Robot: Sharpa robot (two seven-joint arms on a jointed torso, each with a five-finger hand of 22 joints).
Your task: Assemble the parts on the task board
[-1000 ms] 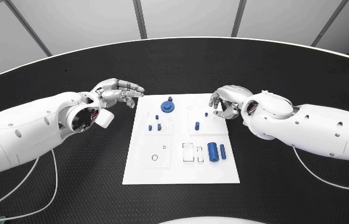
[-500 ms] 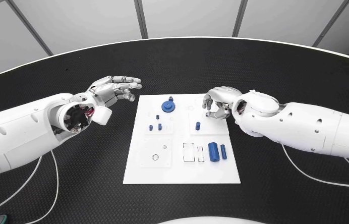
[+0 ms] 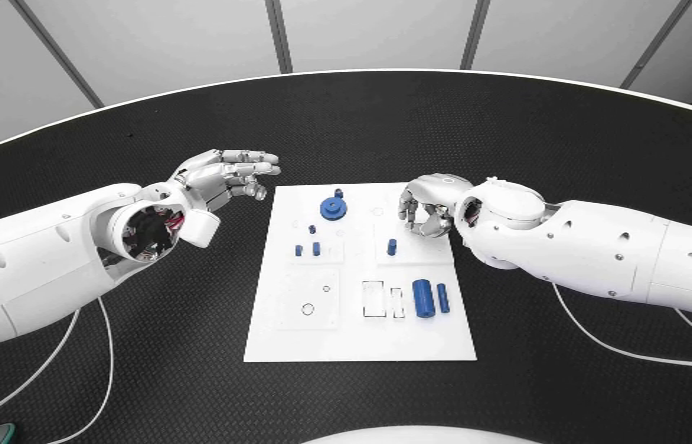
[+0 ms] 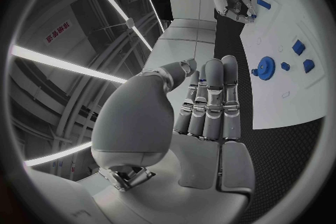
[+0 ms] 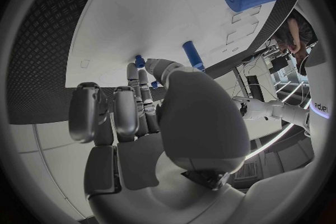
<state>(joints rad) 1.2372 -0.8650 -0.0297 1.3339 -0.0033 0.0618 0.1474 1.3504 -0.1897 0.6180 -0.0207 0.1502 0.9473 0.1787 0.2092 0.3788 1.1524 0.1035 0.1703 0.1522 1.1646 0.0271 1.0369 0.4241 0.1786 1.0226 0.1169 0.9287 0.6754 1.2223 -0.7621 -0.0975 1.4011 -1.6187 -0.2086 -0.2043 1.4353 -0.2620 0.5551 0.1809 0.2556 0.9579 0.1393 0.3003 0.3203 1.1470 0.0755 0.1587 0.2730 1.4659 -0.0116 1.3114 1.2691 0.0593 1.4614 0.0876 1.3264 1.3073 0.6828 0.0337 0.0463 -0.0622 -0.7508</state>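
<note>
Over the task board (image 3: 361, 334)'s far right corner, the right hand (image 3: 430, 207) hovers curled and empty, likely reaching next for the upright blue peg (image 3: 391, 246), while the left hand (image 3: 227, 177) waits spread beside it.

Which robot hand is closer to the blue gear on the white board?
The left hand, but only just. It hovers off the task board's left edge, open. The right hand hangs over the board's far right part, on the blue gear's other side.
</note>
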